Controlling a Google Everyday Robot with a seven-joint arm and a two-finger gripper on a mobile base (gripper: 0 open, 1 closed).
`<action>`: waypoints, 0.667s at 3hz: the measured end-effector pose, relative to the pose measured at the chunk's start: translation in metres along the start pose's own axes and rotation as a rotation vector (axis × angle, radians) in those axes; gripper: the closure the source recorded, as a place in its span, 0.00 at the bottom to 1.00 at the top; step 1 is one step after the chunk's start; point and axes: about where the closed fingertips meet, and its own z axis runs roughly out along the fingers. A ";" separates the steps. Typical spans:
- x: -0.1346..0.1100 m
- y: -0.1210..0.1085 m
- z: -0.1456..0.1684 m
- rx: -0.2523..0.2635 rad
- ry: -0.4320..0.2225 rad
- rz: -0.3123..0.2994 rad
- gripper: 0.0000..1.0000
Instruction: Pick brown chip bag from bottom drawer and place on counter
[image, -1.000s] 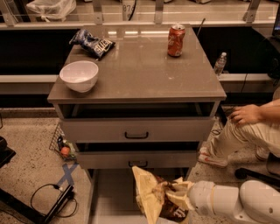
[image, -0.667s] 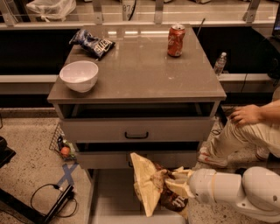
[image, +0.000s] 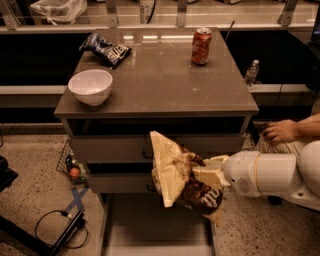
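Pincer (image: 199, 171): clamped on the brown chip bag (image: 167, 165) at its crumpled middle, so the bag hangs free.
Bag: in the air above the open bottom drawer (image: 155, 227), below the table (image: 160, 80) top.
Table: the bare stretch between the bowl (image: 90, 86) and the can (image: 201, 46) looks a likely landing spot.

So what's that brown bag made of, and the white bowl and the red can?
The brown chip bag, held by the gripper above the bottom drawer, looks like thin crinkly plastic film: creased, shiny. The white bowl seems glazed ceramic or plastic: smooth, glossy. The red can looks metal: shiny rim.
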 end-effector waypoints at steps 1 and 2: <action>-0.052 -0.004 -0.029 0.065 0.006 -0.007 1.00; -0.099 -0.016 -0.055 0.132 0.010 -0.009 1.00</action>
